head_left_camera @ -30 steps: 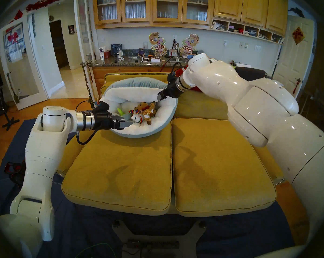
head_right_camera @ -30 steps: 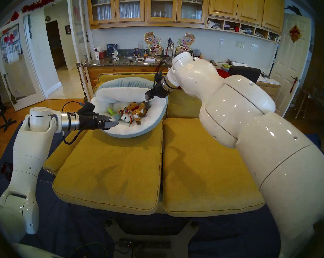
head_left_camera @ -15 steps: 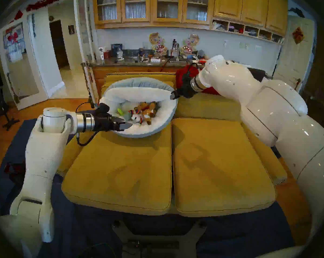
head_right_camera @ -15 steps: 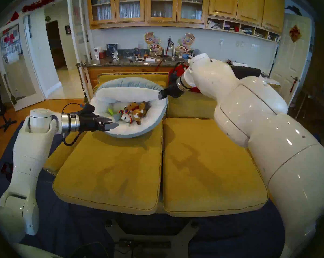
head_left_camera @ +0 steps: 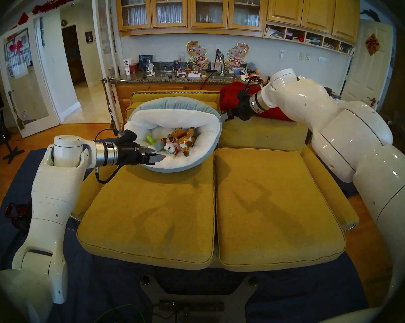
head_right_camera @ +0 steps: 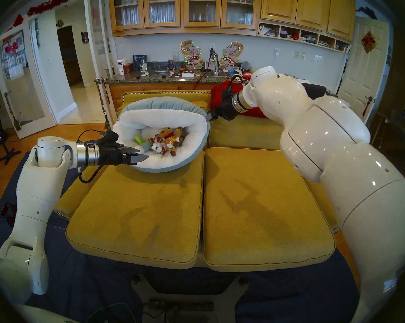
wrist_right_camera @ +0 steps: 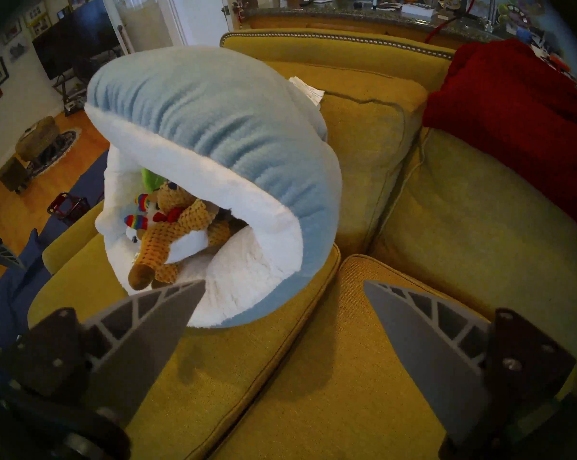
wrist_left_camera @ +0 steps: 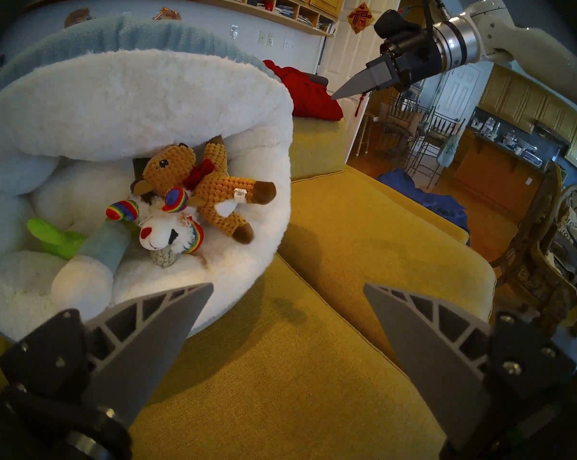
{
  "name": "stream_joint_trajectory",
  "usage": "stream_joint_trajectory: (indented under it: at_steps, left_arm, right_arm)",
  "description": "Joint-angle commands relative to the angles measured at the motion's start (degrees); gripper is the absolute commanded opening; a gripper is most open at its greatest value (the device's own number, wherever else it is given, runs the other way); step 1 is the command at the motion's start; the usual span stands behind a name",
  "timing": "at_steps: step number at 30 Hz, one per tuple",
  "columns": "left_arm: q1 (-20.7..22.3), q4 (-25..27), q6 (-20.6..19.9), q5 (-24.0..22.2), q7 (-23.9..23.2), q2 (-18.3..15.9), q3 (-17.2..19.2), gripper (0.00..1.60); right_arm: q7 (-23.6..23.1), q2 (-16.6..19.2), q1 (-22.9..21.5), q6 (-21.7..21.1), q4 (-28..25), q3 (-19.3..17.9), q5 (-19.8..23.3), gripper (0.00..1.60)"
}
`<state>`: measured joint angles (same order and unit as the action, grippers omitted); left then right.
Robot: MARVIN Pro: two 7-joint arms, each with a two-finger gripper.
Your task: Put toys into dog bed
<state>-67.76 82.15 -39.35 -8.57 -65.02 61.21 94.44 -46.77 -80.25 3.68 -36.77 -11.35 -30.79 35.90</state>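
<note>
I see the small plush toys (head_left_camera: 178, 142) heaped inside the round white-fleece, pale-blue dog bed (head_left_camera: 203, 152) at the mustard sofa's (head_left_camera: 278, 199) back-left corner, my left gripper (head_left_camera: 155, 155) spread empty over its near-left rim, my right gripper (head_left_camera: 225, 117) spread empty just beside its far-right rim

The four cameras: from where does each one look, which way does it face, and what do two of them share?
Head stereo left: from above, down on the sofa; both arms show.
Head stereo right: nearly the same picture.
Left wrist: low at the dog bed, facing across its toys; left pincer open.
Right wrist: over the bed's blue back; right pincer open.
Both wrist views share the brown knitted animal.
</note>
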Motion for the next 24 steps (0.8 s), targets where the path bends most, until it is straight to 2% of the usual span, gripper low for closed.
stream_joint_trajectory:
  at_steps: [1,14,24]
  left_arm:
    - [1.38,0.9,0.2,-0.26,-0.08,-0.08,0.38,1.6]
    - [0.72,0.68,0.25,-0.17,-0.07,-0.18,0.32,1.6]
    - [0.31,0.56,0.33,-0.13,-0.07,-0.26,0.31,1.6]
  right_arm:
    - [-2.44,0.61,-3.45,1.99,-2.63,-0.65,0.41,1.6]
    - [-5.27,1.22,-2.07,4.54,-4.59,-0.6,0.42,1.6]
    - [-7.2,3.0,1.23,6.23,-4.6,-0.41,0.43,1.6]
